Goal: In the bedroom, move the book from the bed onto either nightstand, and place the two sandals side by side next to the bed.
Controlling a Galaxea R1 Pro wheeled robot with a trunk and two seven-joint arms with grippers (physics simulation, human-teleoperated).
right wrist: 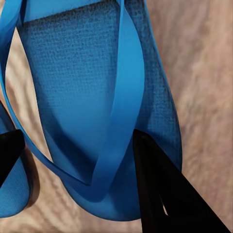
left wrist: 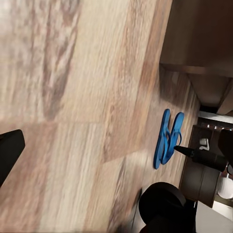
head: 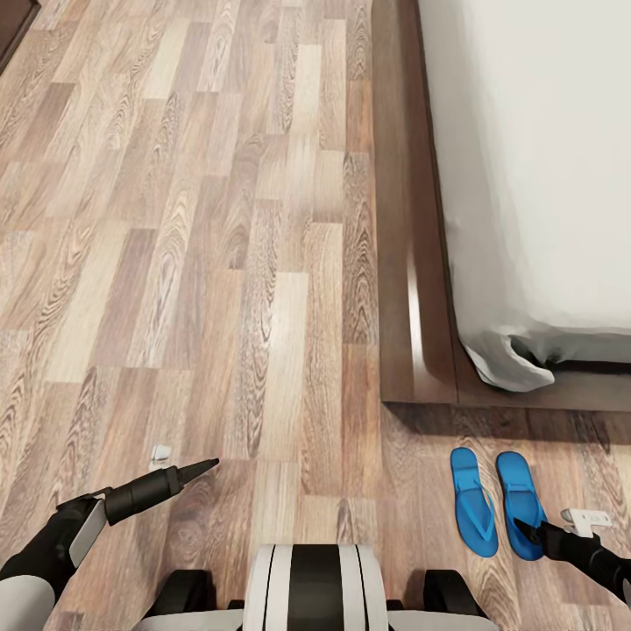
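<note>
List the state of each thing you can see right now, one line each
Left sandal: flat on the floor, strap up, beside its pair.
Right sandal: flat on the floor, right gripper at its toe end, open.
Left gripper: over bare floor, holding nothing.
Bed: covered with a white sheet.

left arm low at the side, left gripper (head: 206,464) pointing inward, tips apart. right gripper (head: 528,529) down low, dark fingers (right wrist: 167,194) spread apart.
</note>
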